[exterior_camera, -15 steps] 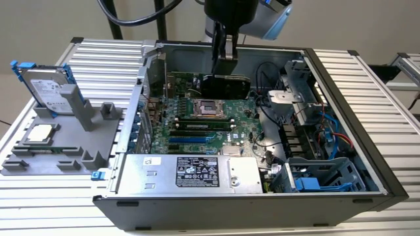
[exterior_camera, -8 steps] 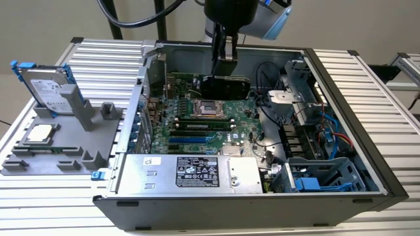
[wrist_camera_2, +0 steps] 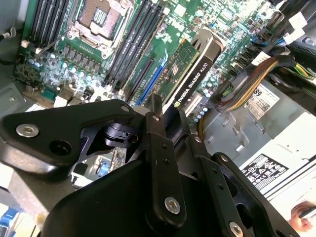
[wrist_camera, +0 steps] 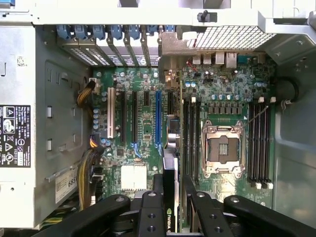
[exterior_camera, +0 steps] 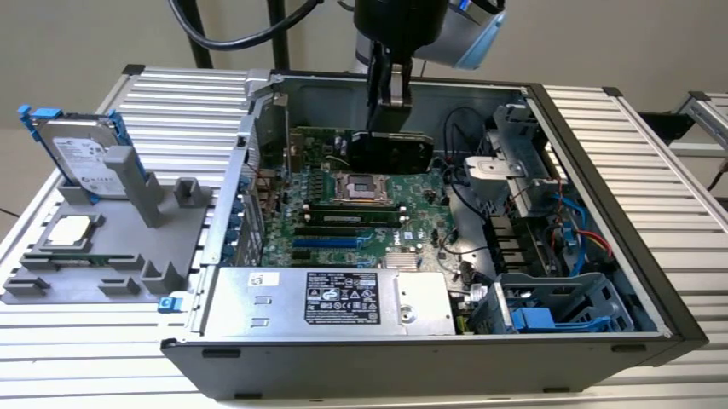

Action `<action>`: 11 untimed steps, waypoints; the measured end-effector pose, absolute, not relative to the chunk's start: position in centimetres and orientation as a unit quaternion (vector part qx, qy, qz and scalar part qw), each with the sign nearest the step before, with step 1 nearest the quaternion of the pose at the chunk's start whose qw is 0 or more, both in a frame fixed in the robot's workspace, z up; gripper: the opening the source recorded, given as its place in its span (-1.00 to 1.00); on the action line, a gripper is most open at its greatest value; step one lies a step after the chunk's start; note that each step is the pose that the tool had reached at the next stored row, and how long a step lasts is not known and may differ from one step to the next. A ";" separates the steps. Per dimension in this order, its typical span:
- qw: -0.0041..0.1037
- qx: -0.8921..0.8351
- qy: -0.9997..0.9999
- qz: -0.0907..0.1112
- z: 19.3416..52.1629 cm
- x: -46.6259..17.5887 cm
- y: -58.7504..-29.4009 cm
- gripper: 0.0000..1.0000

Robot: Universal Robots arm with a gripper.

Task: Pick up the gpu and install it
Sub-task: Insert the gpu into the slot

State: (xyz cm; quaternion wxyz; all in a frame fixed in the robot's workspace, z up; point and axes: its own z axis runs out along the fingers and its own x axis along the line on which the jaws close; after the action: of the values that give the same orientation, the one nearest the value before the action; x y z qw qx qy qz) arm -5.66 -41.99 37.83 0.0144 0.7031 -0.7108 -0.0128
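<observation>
The gpu (exterior_camera: pixel 390 152) is a thin card with a black cooler, and it hangs edge-down over the green motherboard (exterior_camera: pixel 341 230) inside the open computer case (exterior_camera: pixel 637 256). My gripper (exterior_camera: pixel 388 106) comes down from above and is shut on the card's upper edge. In the second wrist view the gpu (wrist_camera_2: pixel 190 74) slants across the board, clear of the slots, with my gripper (wrist_camera_2: pixel 173 121) clamped on its near end. In the first wrist view the gpu (wrist_camera: pixel 169 197) shows edge-on between my fingers (wrist_camera: pixel 157 187), above the board and close to the blue slot (wrist_camera: pixel 158 118).
A grey fixture (exterior_camera: pixel 102 256) at the exterior view's left holds a silver hard drive (exterior_camera: pixel 82 153) with blue tabs and a square processor chip (exterior_camera: pixel 71 230). Inside the case are the power supply (exterior_camera: pixel 341 298), an open processor socket (exterior_camera: pixel 366 187), cable bundles (wrist_camera_2: pixel 237 94) and a drive cage (exterior_camera: pixel 557 307).
</observation>
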 end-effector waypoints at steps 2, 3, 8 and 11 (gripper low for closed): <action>0.014 0.703 -0.711 -0.013 37.7 -5.7 -42.0 -1.00; 0.014 0.703 -0.711 -0.013 37.7 -5.7 -42.0 -1.00; 0.014 0.703 -0.711 -0.013 37.4 -5.7 -42.0 -1.00; 0.014 0.703 -0.711 -0.013 37.2 -5.7 -42.0 -1.00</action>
State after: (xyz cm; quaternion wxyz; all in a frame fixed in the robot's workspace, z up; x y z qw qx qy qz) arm -5.66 -41.99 37.15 0.0144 0.7032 -0.7108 -0.0128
